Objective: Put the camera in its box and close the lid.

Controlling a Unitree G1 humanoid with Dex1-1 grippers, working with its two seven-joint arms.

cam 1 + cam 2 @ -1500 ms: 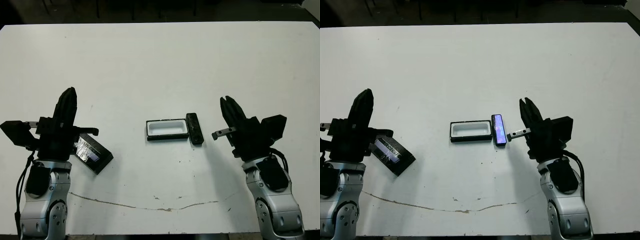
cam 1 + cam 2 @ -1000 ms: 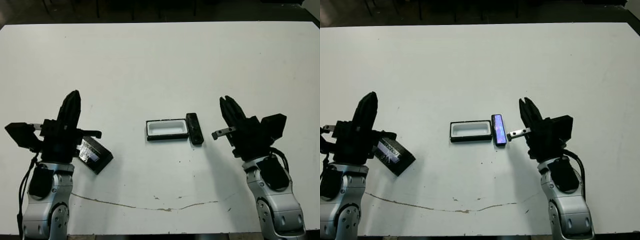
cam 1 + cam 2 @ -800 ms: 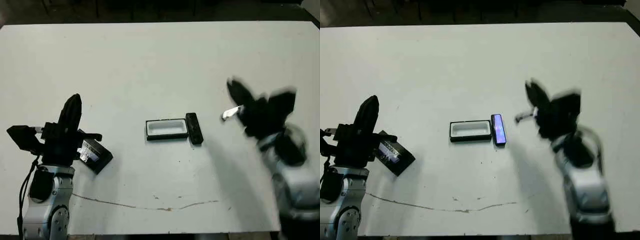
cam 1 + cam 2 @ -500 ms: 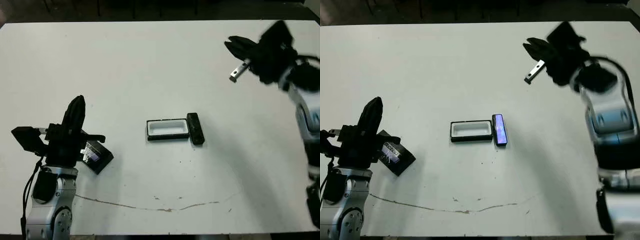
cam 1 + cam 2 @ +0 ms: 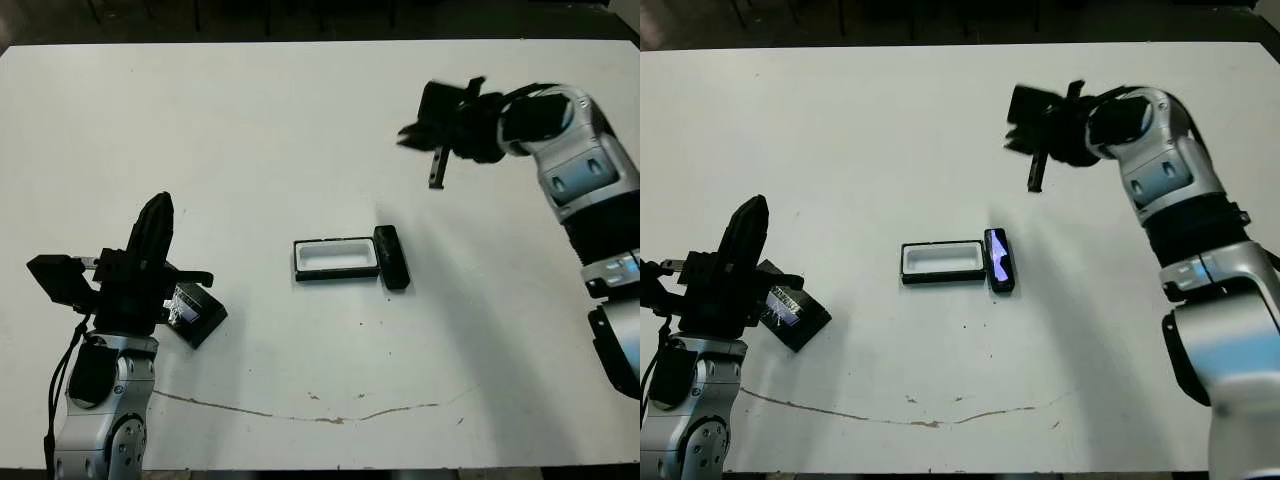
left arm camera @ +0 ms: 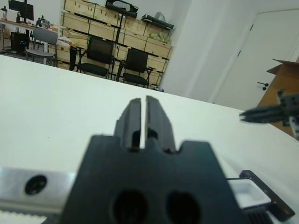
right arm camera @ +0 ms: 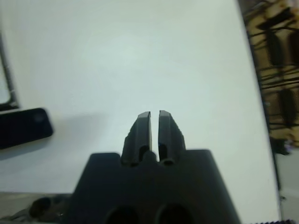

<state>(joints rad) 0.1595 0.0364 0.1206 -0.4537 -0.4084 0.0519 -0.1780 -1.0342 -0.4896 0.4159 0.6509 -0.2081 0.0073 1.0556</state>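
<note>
I read no writing anywhere. Slim black camera bar (image 5: 1000,259) touches white-lined black-rimmed box (image 5: 942,262); glittery black lid (image 5: 790,311) beside left gripper (image 6: 143,116). Right gripper (image 7: 154,125) raised; both jaws nearly closed, empty.

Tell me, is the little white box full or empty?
Empty. The box shows only its bare white lining, with no lid on it. The camera lies on the table beside it, along one short end.

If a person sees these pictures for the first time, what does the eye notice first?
The right arm is raised high over the far right of the table, its gripper hanging in the air. Mid-table, the open white-lined box lies with the camera against its right end. The lid lies by the left gripper.
</note>
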